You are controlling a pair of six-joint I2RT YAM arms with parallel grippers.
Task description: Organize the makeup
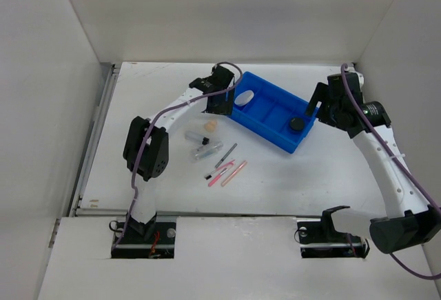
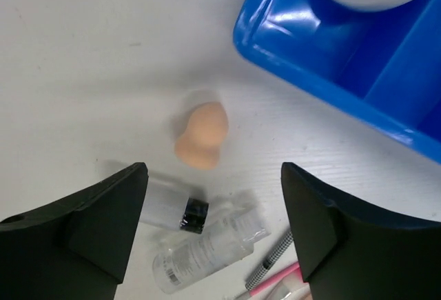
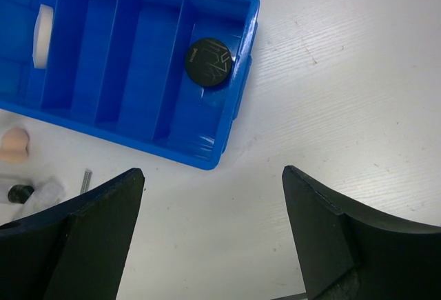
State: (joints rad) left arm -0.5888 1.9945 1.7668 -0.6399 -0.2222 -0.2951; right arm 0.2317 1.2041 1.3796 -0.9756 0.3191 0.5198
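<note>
My left gripper [image 2: 213, 179] and right gripper [image 3: 213, 183] gape wide, empty. The compact [image 3: 210, 61] and a white pad [image 1: 244, 97] lie in the tray [image 3: 233, 117]. The sponge [image 2: 201, 138], vials [image 2: 207, 248], brush [image 1: 226, 155] and sticks [image 1: 234, 173] remain on the table [image 1: 310, 176], near-left of it.

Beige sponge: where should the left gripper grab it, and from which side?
Take the beige sponge across its wider end, coming straight down from above. It appears to lie on its side, apart from the blue tray. Its long axis runs between the fingers of the open left gripper, so they would close on its long sides. Stay off the capped vial just beside it.
</note>
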